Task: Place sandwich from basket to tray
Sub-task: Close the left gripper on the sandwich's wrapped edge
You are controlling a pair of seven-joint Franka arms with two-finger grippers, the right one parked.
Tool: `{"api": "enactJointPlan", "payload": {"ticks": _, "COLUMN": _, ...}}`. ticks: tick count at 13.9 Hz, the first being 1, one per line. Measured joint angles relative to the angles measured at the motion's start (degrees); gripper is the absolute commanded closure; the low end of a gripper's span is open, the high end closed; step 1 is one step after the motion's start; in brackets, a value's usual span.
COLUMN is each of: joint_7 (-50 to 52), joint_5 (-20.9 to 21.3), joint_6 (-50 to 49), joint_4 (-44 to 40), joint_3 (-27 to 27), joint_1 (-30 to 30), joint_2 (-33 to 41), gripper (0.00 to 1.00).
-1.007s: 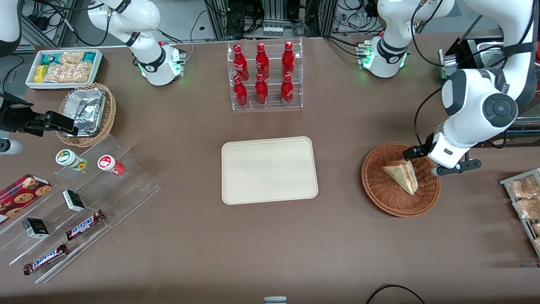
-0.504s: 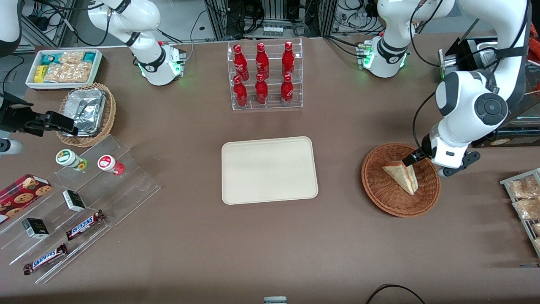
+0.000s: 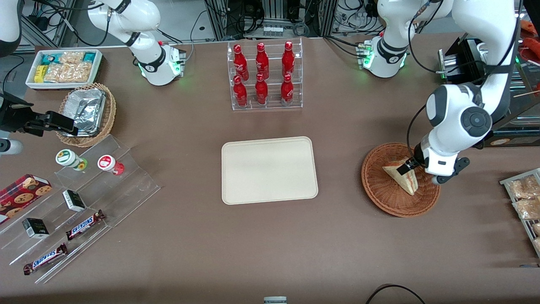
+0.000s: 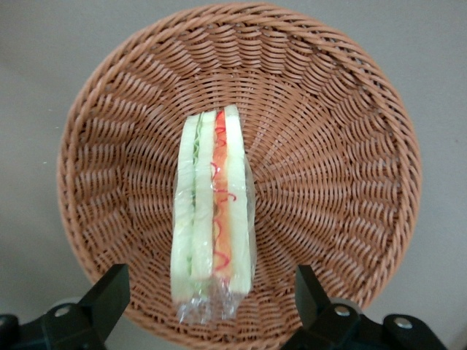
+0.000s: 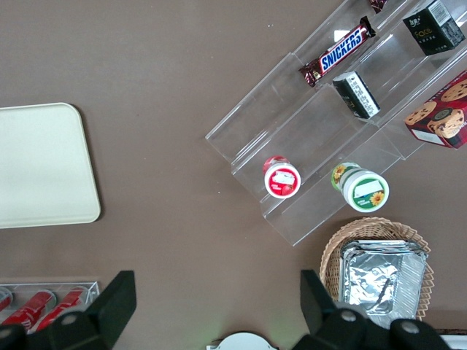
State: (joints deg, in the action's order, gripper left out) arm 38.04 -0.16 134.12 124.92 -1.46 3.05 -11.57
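Observation:
The sandwich (image 3: pixel 406 182) (image 4: pixel 213 219), a wrapped triangular wedge with red-orange and green filling, stands on edge in the round reddish-brown wicker basket (image 3: pixel 379 192) (image 4: pixel 336 146) toward the working arm's end of the table. My gripper (image 3: pixel 415 171) (image 4: pixel 211 302) hangs open just above the basket. Its black fingers are still above the sandwich, without touching it. The cream-beige tray (image 3: pixel 270 170) (image 5: pixel 40 168) lies bare at the table's middle.
A clear rack of red bottles (image 3: pixel 265 76) stands farther from the front camera than the tray. Metal trays of snack packets (image 3: pixel 525 202) lie beside the basket at the table's edge. Clear steps with snacks (image 3: pixel 76 198) and a tan basket with foil (image 3: pixel 86 112) sit toward the parked arm's end.
The working arm has come down lower over the basket. Its gripper is still above the sandwich. The sandwich has not moved.

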Motion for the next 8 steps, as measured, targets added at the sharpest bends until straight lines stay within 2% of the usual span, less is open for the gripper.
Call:
{"api": "enactJointPlan", "payload": {"ticks": 4, "joint_7": 0.5, "joint_5": -2.3, "joint_6": 3.0, "joint_4": 0.1, "joint_3": 0.0, "joint_1": 0.0, "joint_2": -3.4, "gripper": 0.02}}
{"api": "enactJointPlan", "payload": {"ticks": 5, "joint_7": 0.8, "joint_5": -2.3, "joint_6": 3.3, "joint_4": 0.0, "joint_3": 0.0, "joint_1": 0.0, "joint_2": -4.0, "gripper": 0.13}}
{"api": "enactJointPlan", "payload": {"ticks": 6, "joint_7": 0.9, "joint_5": -2.3, "joint_6": 3.4, "joint_4": 0.0, "joint_3": 0.0, "joint_1": 0.0, "joint_2": -4.3, "gripper": 0.32}}
{"api": "enactJointPlan", "payload": {"ticks": 8, "joint_7": 1.0, "joint_5": -2.3, "joint_6": 3.4, "joint_4": 0.0, "joint_3": 0.0, "joint_1": 0.0, "joint_2": -4.4, "gripper": 1.00}}
